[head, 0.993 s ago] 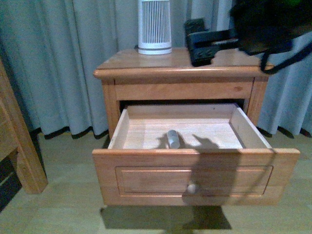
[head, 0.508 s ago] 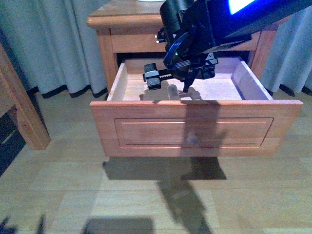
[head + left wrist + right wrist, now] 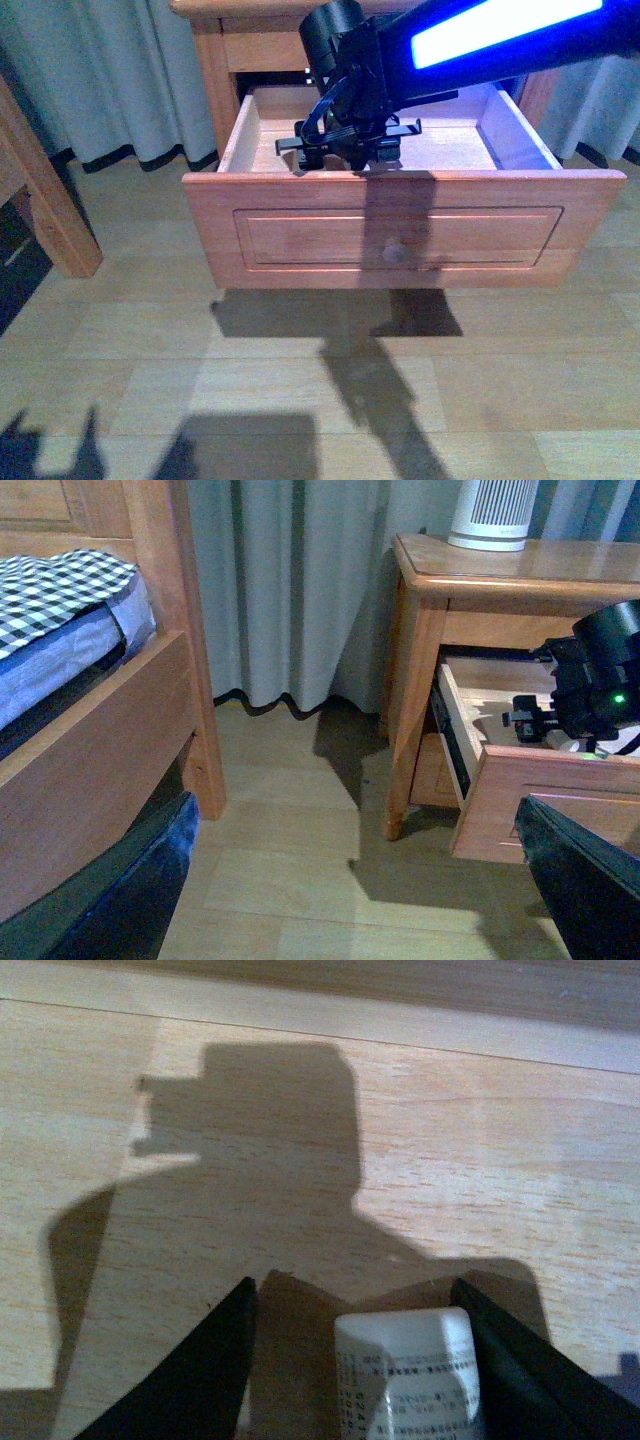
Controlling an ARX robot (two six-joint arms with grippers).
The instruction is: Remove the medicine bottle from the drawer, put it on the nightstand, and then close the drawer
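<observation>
The right gripper (image 3: 352, 1300) is down inside the pulled-out upper wooden drawer (image 3: 400, 235) of the small orange-brown wooden nightstand (image 3: 500, 575). Its two black fingers (image 3: 190, 1380) are spread apart. The tiny white plastic medicine bottle (image 3: 408, 1365) lies on the pale wood inside the drawer, right between them, with small black print on its side. One finger has a gap to the bottle. The other is just beside it, and I cannot tell if it touches. The drawer's round wooden knob (image 3: 394, 250) is in front of this gripper and lower. The left gripper (image 3: 355, 815) hangs well apart from the nightstand, over the wooden floor (image 3: 290, 830), spread wide and holding nothing.
</observation>
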